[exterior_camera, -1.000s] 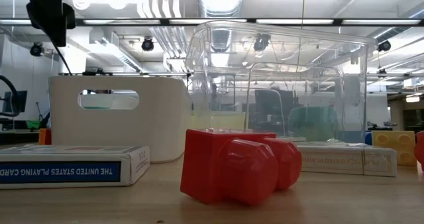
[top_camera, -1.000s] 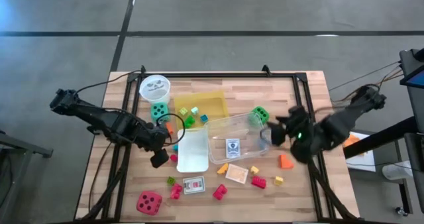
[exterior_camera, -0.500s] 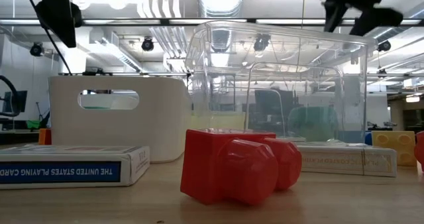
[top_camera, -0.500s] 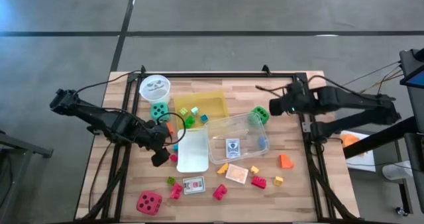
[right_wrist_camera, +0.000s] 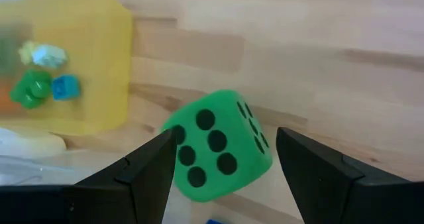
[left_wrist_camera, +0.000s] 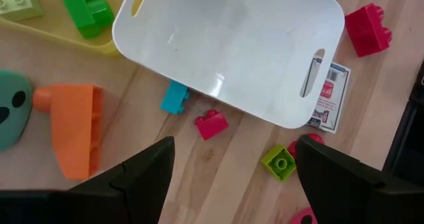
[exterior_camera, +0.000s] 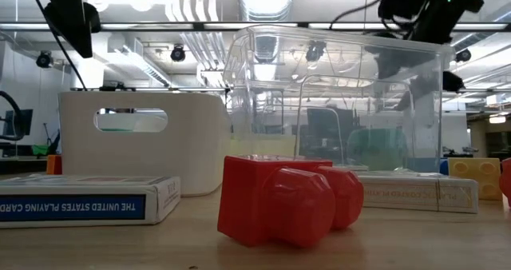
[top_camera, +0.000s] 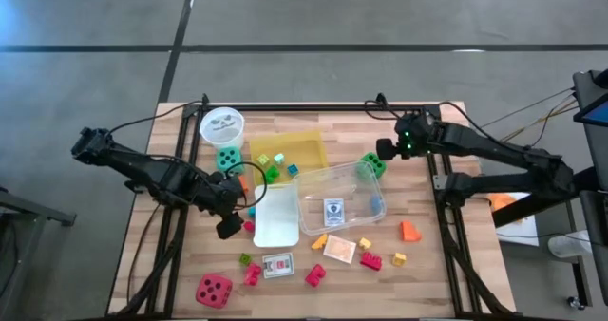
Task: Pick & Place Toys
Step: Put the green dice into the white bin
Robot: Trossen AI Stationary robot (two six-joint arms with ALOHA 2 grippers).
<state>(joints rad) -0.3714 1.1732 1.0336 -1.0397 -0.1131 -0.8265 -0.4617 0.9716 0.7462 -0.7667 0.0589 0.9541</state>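
Right hand [top_camera: 383, 154] poised wide and empty just above green dotted foam die [top_camera: 371, 165], at two o'clock on wooden counter [top_camera: 427, 273], beside clear plastic box [top_camera: 313, 183]. Left hand [top_camera: 231, 203] parked at nine o'clock, likewise wide, holding nothing. Mostly undone by the look: few blocks in yellow tray [top_camera: 309, 142], one card pack [top_camera: 333, 211] boxed, red blocks [top_camera: 370, 260] and red die [top_camera: 214, 290] scattered toward six o'clock.
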